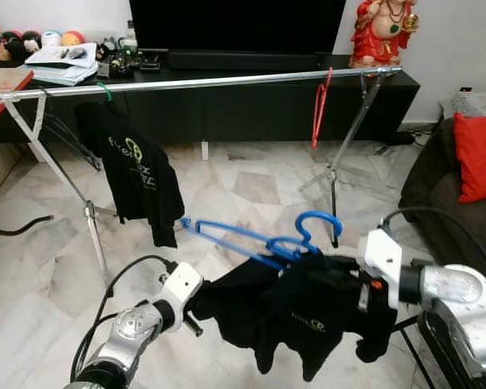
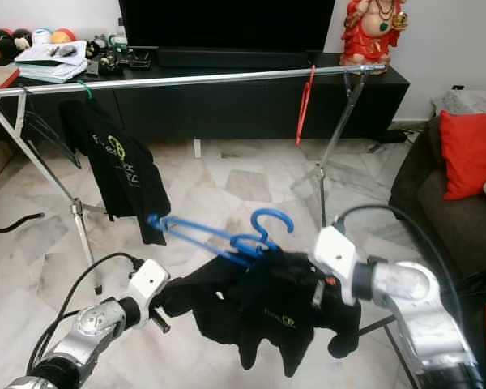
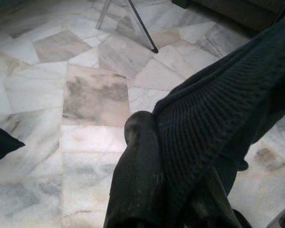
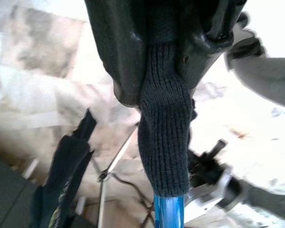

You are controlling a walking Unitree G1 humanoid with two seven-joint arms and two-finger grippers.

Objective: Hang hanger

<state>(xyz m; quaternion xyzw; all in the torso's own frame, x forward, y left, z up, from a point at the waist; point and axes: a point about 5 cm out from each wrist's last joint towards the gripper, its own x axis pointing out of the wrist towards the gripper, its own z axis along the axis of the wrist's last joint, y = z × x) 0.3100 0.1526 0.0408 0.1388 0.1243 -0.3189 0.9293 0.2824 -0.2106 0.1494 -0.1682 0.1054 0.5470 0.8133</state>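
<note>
A blue hanger [image 1: 251, 243] carries a black shirt [image 1: 308, 312] and floats low over the marble floor, below and in front of the metal clothes rail [image 1: 194, 83]. Its hook [image 1: 316, 220] points up. My right gripper [image 1: 355, 285] is shut on the shirt's knit collar [image 4: 164, 133] where it wraps the blue hanger [image 4: 168, 211]. My left gripper [image 1: 196, 306] is shut on the shirt's left edge; a black finger [image 3: 137, 180] presses the knit fabric [image 3: 218, 109].
On the rail hang a black shirt [image 1: 138, 170] on a green hanger at the left and a bare red hanger [image 1: 320, 105] at the right. Behind stands a black TV console [image 1: 227, 105]. A dark sofa with a red cushion [image 1: 478, 154] is at the right.
</note>
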